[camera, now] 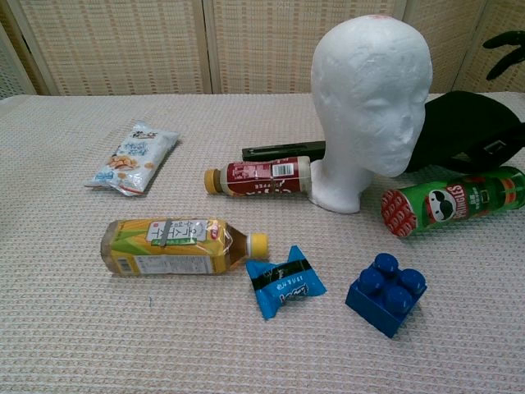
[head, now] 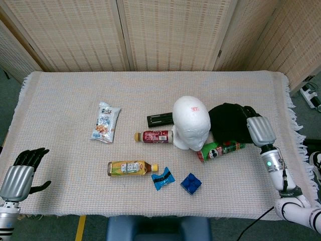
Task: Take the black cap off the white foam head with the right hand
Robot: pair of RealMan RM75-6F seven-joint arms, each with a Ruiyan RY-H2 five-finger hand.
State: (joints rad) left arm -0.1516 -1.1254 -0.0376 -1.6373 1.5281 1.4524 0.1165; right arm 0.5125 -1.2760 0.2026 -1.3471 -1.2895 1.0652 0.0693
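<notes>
Head view shows the foam head (head: 191, 122) bare; the cap (head: 229, 122) lies on the desk (head: 65, 90) just left of the right hand (head: 259, 130), whose fingers (camera: 507, 41) look spread. Only withdrawal remains, seemingly.

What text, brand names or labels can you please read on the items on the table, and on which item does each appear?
"Pringles" brand logo with the mascot face: on the green Pringles can.
Red bottle: white label print, too blurred to read.
Yellow tea bottle: characters too small to read.
Blue candy wrapper: writing blurred.
Snack bag: print unreadable.
White foam head: red mark on top, illegible.
</notes>
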